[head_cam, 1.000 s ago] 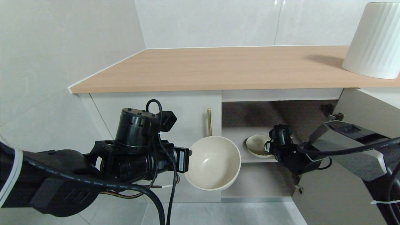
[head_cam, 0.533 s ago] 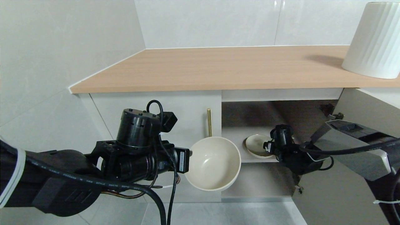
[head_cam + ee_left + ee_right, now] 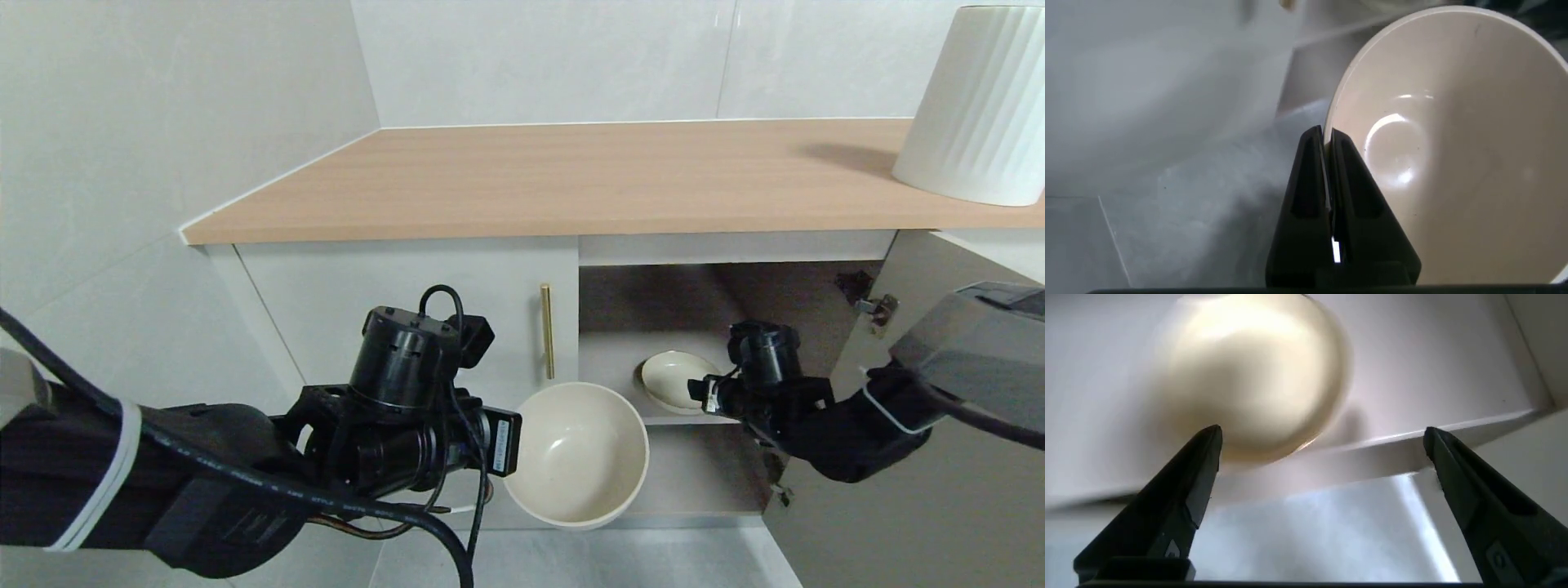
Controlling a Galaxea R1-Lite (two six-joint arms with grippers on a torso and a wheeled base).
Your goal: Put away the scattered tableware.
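Kitchen corner, pale tiled walls; wooden counter [image 3: 571,180] carrying a white ribbed container [image 3: 976,106] at its right end

Cabinet below the counter: left door [image 3: 408,286] closed, brass handle [image 3: 546,331] upright along its edge; right door [image 3: 898,490] swung open, showing an inner shelf [image 3: 608,359] and the cabinet floor beneath it

Item 1: large bowl [image 3: 575,453]. Cream, round, smooth and glossy inside, no chips to be seen. Held in the air before the cabinet, low, at the seam between the closed door and the opening, tipped so its mouth faces up and outward. Left jaws pinch its rim, one finger inside the wall and one outside, pressed close on the thin edge. Left arm [image 3: 204,457] carries it

Item 2: small dish [image 3: 673,380]. Cream, shallow, resting on the shelf towards its front edge, apart from the large bowl

Right jaws: spread wide, holding nothing, just in front of the small dish at shelf height, not touching it. Right arm [image 3: 857,425] stands across the right side of the opening

Governing relation: the open shelf lies up, forward and to the right of the held bowl. Being round, the bowl has no long axis to line up; only its tilt matters, and it would likely need levelling before set-down. Bare shelf shows to the left of the dish
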